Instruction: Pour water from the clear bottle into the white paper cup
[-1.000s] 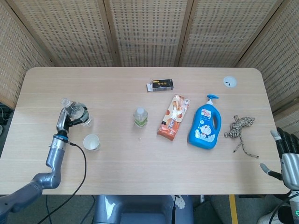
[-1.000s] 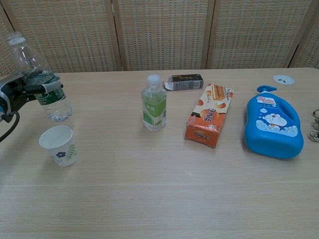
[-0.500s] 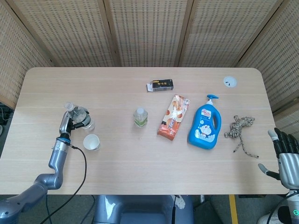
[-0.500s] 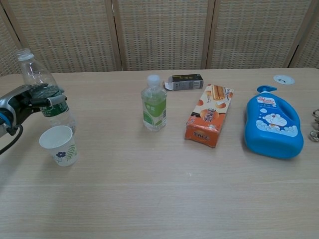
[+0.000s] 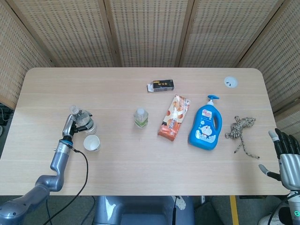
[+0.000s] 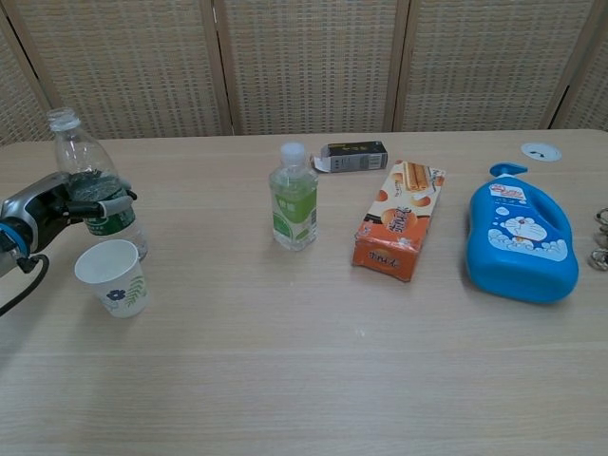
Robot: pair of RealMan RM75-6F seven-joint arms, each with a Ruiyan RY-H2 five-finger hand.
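Note:
The clear bottle (image 6: 93, 186) with a green label stands nearly upright, capped, at the table's left side. My left hand (image 6: 59, 203) grips it around the middle; in the head view the bottle (image 5: 83, 121) and my left hand (image 5: 71, 125) show just behind the cup. The white paper cup (image 6: 114, 277) with a small flower print stands upright right in front of the bottle; from above, the cup (image 5: 92, 142) looks empty. My right hand (image 5: 287, 154) hangs beyond the table's right front corner, fingers spread, holding nothing.
A small green-label bottle (image 6: 294, 207) stands mid-table. An orange biscuit pack (image 6: 400, 218), a black box (image 6: 352, 155) and a blue detergent bottle (image 6: 522, 236) lie to the right. A coiled rope (image 5: 241, 129) lies near the right edge. A white disc (image 5: 230, 82) marks the far right corner.
My left hand has brought the bottle down and rightward, closer to the cup. The bottle has stayed nearly upright. My right hand has sunk slightly.

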